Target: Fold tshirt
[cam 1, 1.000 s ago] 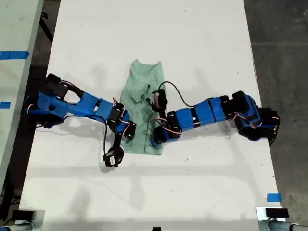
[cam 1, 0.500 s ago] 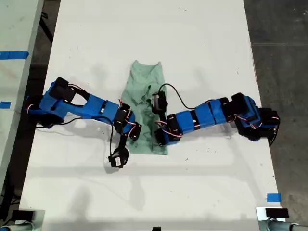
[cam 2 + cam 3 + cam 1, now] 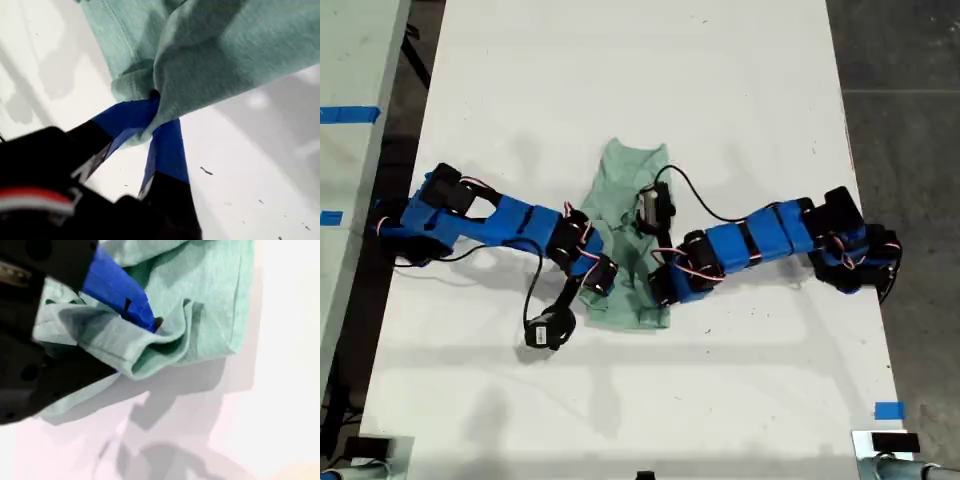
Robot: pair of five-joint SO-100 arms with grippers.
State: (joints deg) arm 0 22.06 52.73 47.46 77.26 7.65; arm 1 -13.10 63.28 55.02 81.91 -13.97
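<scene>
**Risking a slipped grip mid-fold**

The tshirt (image 3: 632,172) lies bunched mid-bench (image 3: 620,70), between the arms reaching in from the exterior view's left and right. My first end effector (image 3: 155,102) is clenched on a hem bunch. My second end effector (image 3: 150,332) appears to pinch a fold. Uneven pulling could slip the thin hold or skew the fold.

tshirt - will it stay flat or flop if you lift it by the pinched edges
Probably floppy: the tshirt bunches and drapes where my first gripper pinches it. It folds over my second gripper too, so it likely sags. It looks thin, likely light.
</scene>
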